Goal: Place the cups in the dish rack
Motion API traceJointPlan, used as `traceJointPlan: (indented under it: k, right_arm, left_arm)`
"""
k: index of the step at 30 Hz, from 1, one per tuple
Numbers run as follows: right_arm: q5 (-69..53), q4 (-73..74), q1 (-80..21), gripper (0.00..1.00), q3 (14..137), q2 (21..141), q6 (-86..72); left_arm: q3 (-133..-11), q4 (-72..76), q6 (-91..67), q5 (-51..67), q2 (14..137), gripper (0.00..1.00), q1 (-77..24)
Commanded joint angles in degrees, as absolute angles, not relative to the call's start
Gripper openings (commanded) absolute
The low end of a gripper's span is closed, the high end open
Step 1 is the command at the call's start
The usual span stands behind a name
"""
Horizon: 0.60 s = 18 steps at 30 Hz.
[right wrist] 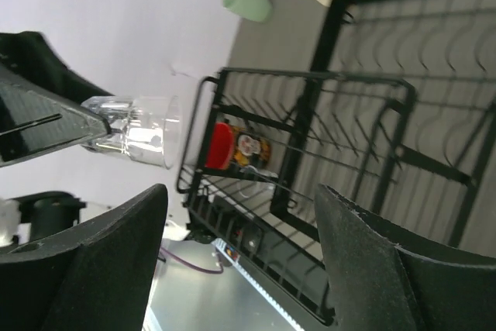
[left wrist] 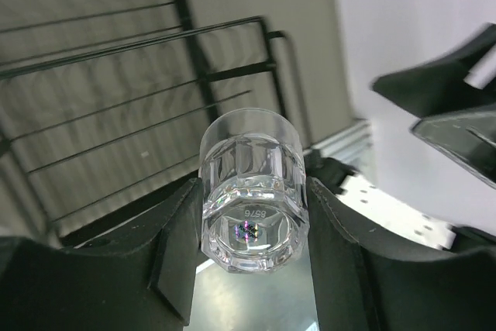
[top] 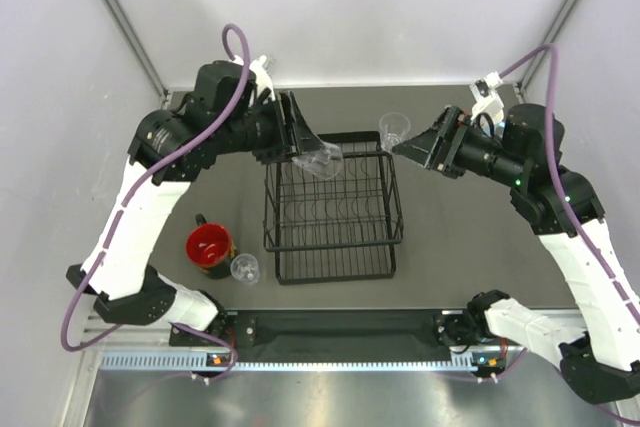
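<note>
Now the left gripper [top: 303, 151] is clamping a clear glass [top: 322, 159] over the dish rack's [top: 335, 247] far left corner for loading; the right gripper [top: 400, 149] is gaping empty beside the rack.

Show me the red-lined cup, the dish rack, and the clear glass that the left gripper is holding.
red-lined cup [top: 209, 244], top external view, on its red inside.
dish rack [top: 335, 262], top external view, on its near wire wall.
clear glass [left wrist: 249, 226], left wrist view, on its faceted base.
</note>
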<state>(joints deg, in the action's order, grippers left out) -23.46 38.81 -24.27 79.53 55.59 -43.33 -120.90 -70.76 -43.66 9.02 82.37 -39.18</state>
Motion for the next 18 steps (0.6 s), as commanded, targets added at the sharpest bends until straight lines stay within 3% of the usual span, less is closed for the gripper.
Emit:
traceJointPlan:
  k: [1, 18]
  right_arm:
    - [-19.16, 45.44, -24.61, 0.75, 80.07, 55.9, -40.96]
    - [-17.23, 47.81, -24.7, 0.75, 78.93, 56.51, -42.27]
  left_arm:
    - [-121.99, -86.38, -41.58, 1.59, 82.97, 0.0, -39.46]
    - [-107.59, -86.48, -42.01, -4.92, 80.42, 0.0, -40.96]
